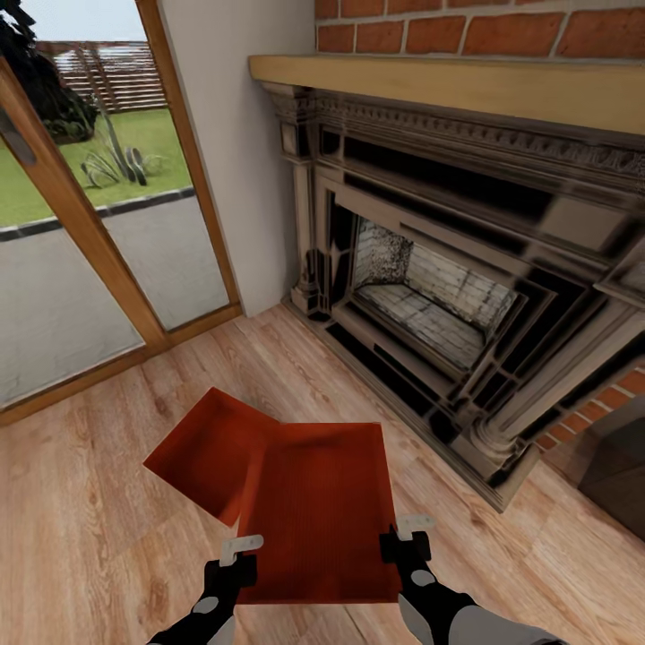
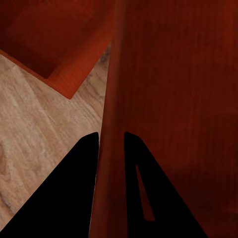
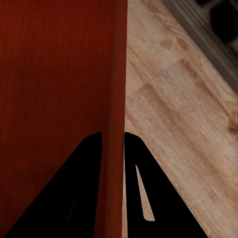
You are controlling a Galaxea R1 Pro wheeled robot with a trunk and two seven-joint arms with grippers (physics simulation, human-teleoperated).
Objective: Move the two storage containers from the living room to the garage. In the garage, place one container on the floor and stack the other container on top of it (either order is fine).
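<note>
Gripping opposite walls of the nearer storage container (image 1: 318, 511), both arms are engaged while the robot is in the living room: light wood plank floor (image 1: 81, 537), dark ornate fireplace (image 1: 448, 296) under red brick (image 1: 466, 31), wood-framed glass doors (image 1: 90, 215) giving onto a lawn. Left gripper (image 1: 240, 548): in the left wrist view its two dark fingers (image 2: 74, 188) straddle the thin red-orange wall, one on each side, jaws narrowed to about the wall's thickness, so it is closed on that wall. Right gripper (image 1: 410, 530): same arrangement in the right wrist view, fingers (image 3: 84, 188) either side of the opposite wall, plank floor visible beyond it. Second storage container (image 1: 202, 452) lies just beside the held one, toward the glass doors and turned at an angle; the two overlap in the head view, and whether they touch I cannot tell. Whether the held bin is lifted clear of the planks or resting on them is also unclear from these renders. Progress, as judged: early stage. A two-handed hold on the first bin is made; neither bin has reached the garage. Remaining: carry this one out, set it on the concrete, return for the other, stack it on top
</note>
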